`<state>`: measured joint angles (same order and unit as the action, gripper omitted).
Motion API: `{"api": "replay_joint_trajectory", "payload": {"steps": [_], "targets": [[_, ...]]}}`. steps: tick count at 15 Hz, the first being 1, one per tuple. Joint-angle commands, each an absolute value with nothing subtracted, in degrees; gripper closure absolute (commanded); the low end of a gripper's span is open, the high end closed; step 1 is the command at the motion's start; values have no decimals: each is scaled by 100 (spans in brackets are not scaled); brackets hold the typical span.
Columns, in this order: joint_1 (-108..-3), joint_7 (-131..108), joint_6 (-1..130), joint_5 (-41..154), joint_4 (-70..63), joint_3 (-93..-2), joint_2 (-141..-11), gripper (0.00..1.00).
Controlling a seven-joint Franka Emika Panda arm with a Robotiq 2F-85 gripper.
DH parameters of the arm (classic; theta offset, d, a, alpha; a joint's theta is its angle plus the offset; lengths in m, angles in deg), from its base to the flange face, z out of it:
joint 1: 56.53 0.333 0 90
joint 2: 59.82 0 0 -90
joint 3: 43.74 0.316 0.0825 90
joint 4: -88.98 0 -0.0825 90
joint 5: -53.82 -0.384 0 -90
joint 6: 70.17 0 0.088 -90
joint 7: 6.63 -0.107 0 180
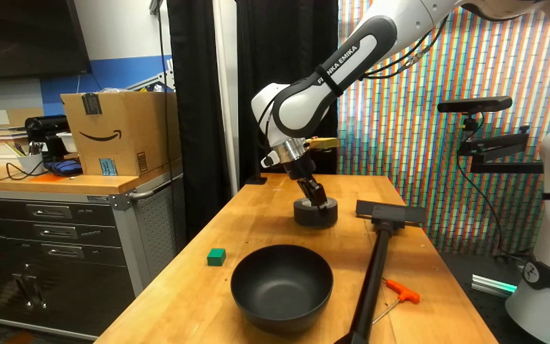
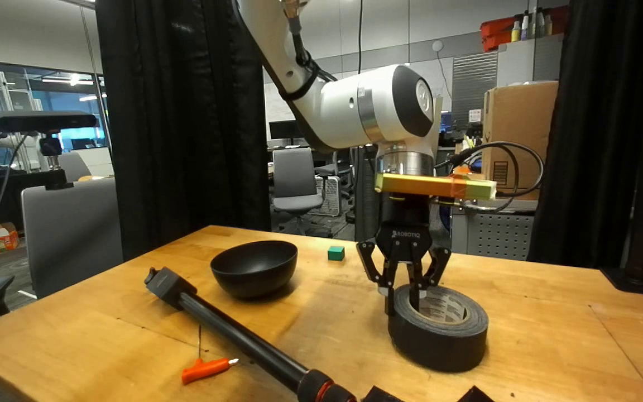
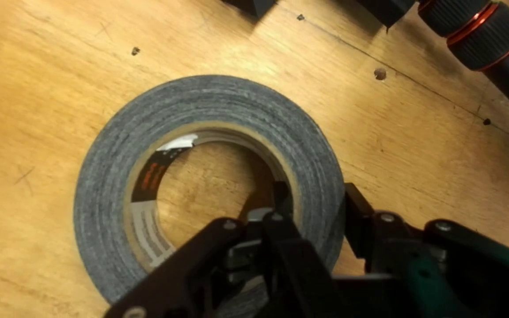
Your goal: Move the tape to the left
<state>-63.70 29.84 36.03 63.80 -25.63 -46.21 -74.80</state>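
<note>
The tape is a dark grey-black roll with a lighter grey top and a tan core. It lies flat on the wooden table in both exterior views point(image 1: 307, 218) point(image 2: 438, 347) and fills the middle of the wrist view point(image 3: 210, 98). My gripper point(image 2: 403, 304) points down at the roll's near-bowl side in that exterior view. In the wrist view the gripper point(image 3: 318, 207) has one finger inside the ring and one outside, both against the tape's wall. It is shut on that wall. The lower part of the inner finger is hidden in the ring.
A large black bowl point(image 1: 275, 324) point(image 2: 254, 283) and a small green cube point(image 1: 216, 258) point(image 2: 336, 253) stand on the table. A long black pole with a flat base point(image 1: 373, 274) point(image 2: 243, 334) lies across it. An orange-handled hex key point(image 1: 403, 291) point(image 2: 207, 369) lies beside the pole.
</note>
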Motion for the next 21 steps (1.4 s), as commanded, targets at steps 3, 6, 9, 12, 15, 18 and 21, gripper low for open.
{"api": "replay_joint_trajectory", "payload": {"steps": [3,6,9,12,15,18,21], "targets": [[-6234,3324,3463,6709,-2302,-4500,-7476,92],[-6182,3473,3474,6872,-2273,-4459,-7475,92],[-6156,3636,3435,6927,-2221,-4455,-7487,92],[-6167,3870,3411,6871,-2200,-4443,-7476,92],[-6155,3924,3562,6914,-2202,-4456,-7468,92],[-6143,3876,3700,6992,-2209,-4475,-7470,92],[-6124,3812,3789,7119,-2225,-4487,-7461,92]]}}
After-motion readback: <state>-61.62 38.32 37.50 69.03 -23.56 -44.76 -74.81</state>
